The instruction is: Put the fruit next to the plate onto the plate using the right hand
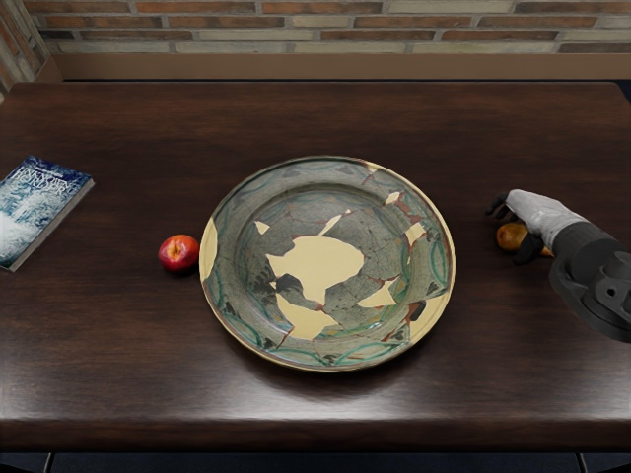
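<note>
right hand (539, 218) at fruit (510, 236) (beside plate (325, 266))

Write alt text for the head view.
The right hand covers part of a yellow-orange fruit right of a large patterned plate on a dark table. A red apple lies left of the plate, a book farther left.

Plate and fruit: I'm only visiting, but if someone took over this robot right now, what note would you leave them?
Right hand: at the yellow fruit right of the plate, partly covering it. Whether it has a grip cannot be seen.
Left hand: not in view.
The yellow fruit sits on the table, beside the plate and not on it. An apple lies left of the plate and a book at far left.
Done: the reach.
Left: grasp, lift, carry over the plate, release.
</note>
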Controlling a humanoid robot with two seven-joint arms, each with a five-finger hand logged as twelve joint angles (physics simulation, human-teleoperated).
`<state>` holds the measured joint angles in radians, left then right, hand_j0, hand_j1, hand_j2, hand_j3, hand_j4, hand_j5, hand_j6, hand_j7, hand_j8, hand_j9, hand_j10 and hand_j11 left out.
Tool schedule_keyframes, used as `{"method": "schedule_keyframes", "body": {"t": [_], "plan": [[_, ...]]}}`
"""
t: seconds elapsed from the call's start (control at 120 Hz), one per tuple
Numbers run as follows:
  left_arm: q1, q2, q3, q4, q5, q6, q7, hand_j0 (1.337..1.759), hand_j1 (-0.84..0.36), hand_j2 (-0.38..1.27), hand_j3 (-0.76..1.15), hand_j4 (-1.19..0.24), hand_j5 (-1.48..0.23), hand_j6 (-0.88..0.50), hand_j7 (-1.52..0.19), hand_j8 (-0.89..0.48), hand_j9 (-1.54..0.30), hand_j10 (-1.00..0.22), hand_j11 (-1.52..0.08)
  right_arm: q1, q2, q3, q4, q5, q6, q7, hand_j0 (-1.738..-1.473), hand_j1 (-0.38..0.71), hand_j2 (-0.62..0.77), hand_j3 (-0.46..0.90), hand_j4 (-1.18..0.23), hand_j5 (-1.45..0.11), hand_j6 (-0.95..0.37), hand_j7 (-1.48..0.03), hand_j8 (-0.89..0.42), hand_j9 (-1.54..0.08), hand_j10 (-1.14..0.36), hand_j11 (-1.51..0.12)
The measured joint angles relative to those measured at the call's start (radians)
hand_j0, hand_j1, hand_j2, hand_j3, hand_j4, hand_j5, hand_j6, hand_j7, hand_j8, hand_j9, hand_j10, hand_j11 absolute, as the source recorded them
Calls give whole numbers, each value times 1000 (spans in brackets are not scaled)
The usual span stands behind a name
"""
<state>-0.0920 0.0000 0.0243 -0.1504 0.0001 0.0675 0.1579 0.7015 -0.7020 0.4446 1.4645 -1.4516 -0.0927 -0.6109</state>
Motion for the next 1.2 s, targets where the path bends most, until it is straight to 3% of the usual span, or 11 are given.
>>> {"method": "schedule_keyframes", "body": {"t": [0.275,0.558,0.708,0.908,1.2], "plan": [[0,0,0,0,0,0,0,1658,328,4,0,-18,-23,-18,-23,-18,-23,-18,-23,-17,3,0,-4,-27,-13,0,-1658,104,-71,0,-384,-495,-386,-493,-384,-494,-383,-494],[1,0,0,0,0,0,0,1658,328,4,0,-18,-23,-18,-23,-18,-23,-18,-23,-24,2,2,-6,-32,-19,0,-1658,220,-90,0,-480,-621,-484,-620,-481,-620,-480,-620],[0,0,0,0,0,0,0,1658,328,4,0,-18,-23,-18,-23,-18,-23,-18,-23,-26,2,2,-13,-33,-21,0,-1657,248,-78,0,-517,-667,-474,-667,-488,-668,-516,-668],[0,0,0,0,0,0,0,1658,328,4,0,-18,-23,-18,-23,-18,-23,-18,-23,-31,1,9,-14,-30,-22,0,-1653,289,47,0,-619,-820,-426,-810,-434,-821,-577,-825],[0,0,0,0,0,0,0,1658,328,4,0,-18,-23,-18,-23,-18,-23,-18,-23,-27,1,62,-12,-23,-20,0,-1654,286,326,0,-700,-926,-526,-916,-530,-929,-658,-929]]}}
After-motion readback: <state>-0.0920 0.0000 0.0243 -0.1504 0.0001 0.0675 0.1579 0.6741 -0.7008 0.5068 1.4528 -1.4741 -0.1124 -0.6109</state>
